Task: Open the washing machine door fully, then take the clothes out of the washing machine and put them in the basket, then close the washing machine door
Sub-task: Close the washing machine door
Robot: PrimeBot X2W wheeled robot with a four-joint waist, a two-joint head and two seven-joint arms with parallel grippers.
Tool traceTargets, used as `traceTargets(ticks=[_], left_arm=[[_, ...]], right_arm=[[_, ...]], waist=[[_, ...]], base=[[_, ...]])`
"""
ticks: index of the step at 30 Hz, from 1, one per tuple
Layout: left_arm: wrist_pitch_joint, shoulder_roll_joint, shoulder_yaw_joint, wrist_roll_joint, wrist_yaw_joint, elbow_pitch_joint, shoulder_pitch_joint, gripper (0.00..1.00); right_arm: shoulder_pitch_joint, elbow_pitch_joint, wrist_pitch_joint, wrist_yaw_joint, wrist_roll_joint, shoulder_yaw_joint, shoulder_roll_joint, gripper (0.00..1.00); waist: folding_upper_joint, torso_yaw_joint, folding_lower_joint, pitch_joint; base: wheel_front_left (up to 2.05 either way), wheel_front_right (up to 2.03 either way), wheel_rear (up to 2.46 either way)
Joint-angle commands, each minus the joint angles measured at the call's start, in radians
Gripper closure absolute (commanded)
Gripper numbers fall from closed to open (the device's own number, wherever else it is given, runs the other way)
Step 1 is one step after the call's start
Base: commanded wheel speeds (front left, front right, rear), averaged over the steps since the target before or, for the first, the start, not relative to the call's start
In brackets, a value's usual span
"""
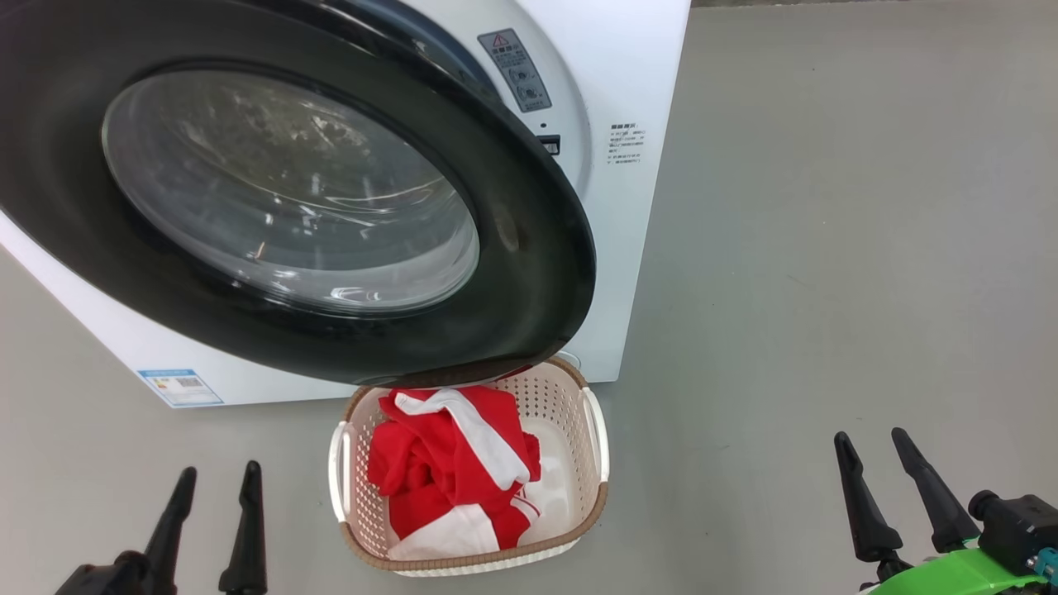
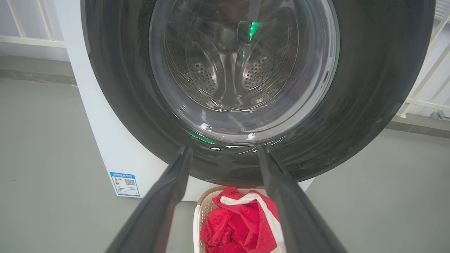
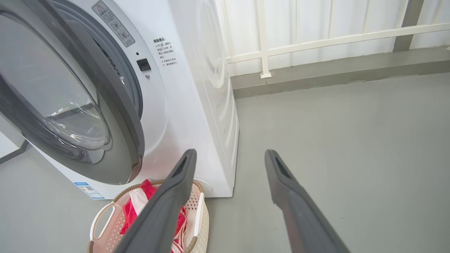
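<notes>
The washing machine door, black-rimmed with a bulging glass bowl, stands partly open over the back of the basket. Red and white clothes lie in that cream basket on the floor before the white washing machine. My left gripper is open at the lower left, empty, left of the basket. My right gripper is open at the lower right, empty, well right of the basket. In the left wrist view the door and the clothes lie ahead between the fingers. The right wrist view shows the door ajar and the basket.
Grey floor stretches to the right of the machine. A white railing on a low grey kerb runs behind it. A small blue label sits low on the machine's front.
</notes>
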Motion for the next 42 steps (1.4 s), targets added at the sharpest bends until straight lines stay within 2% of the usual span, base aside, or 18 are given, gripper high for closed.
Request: traceTargets(ticks=[1, 6, 11, 33, 34, 35, 36, 37, 42], left_arm=[[-0.008, 0.005, 0.055, 0.041, -0.005, -0.043, 0.001, 0.00], [-0.008, -0.022, 0.081, 0.114, -0.005, -0.072, 0.028, 0.00], [-0.008, -0.036, 0.068, 0.165, -0.005, -0.071, 0.043, 0.00], [-0.008, -0.054, 0.055, 0.152, -0.005, -0.081, 0.040, 0.00], [-0.008, -0.054, 0.053, 0.151, -0.005, -0.081, 0.039, 0.00], [-0.008, -0.055, 0.050, 0.149, -0.005, -0.081, 0.038, 0.00], [-0.008, -0.055, 0.047, 0.148, -0.005, -0.080, 0.036, 0.00], [-0.008, -0.055, 0.045, 0.147, -0.005, -0.079, 0.033, 0.00], [-0.008, -0.056, 0.028, 0.126, -0.005, -0.076, 0.022, 0.00]], right_arm=[[-0.004, -0.030, -0.006, 0.006, -0.003, 0.009, -0.023, 0.00], [-0.001, -0.034, -0.006, 0.006, -0.005, 0.005, -0.022, 0.00], [0.003, -0.031, -0.006, 0.006, 0.001, 0.015, -0.018, 0.00], [-0.009, -0.035, -0.006, 0.006, 0.002, 0.034, -0.013, 0.00], [-0.013, -0.036, -0.006, 0.006, 0.003, 0.039, -0.013, 0.21], [-0.017, -0.036, -0.006, 0.006, 0.005, 0.045, -0.013, 0.58], [-0.021, -0.036, -0.006, 0.006, 0.008, 0.052, -0.013, 0.73], [-0.026, -0.037, -0.006, 0.006, 0.010, 0.059, -0.013, 1.00], [-0.061, -0.035, -0.006, 0.006, 0.019, 0.097, -0.010, 1.00]], waist=[[0.0000, 0.000, 0.0000, -0.001], [0.0000, -0.002, 0.0000, -0.001], [0.0000, 0.000, 0.0000, -0.002], [0.0000, 0.015, 0.0000, 0.004], [0.0000, 0.018, 0.0000, 0.004], [0.0000, 0.023, 0.0000, 0.005], [0.0000, 0.028, 0.0000, 0.006], [0.0000, 0.035, 0.0000, 0.007], [0.0000, 0.073, 0.0000, 0.014]], base=[[0.00, 0.00, 0.00], [0.00, 0.00, 0.00], [0.00, 0.00, 0.00], [0.00, 0.00, 0.00], [0.00, 0.00, 0.00], [0.00, 0.00, 0.00], [0.00, 0.00, 0.00], [0.00, 0.00, 0.00], [0.00, 0.00, 0.00]])
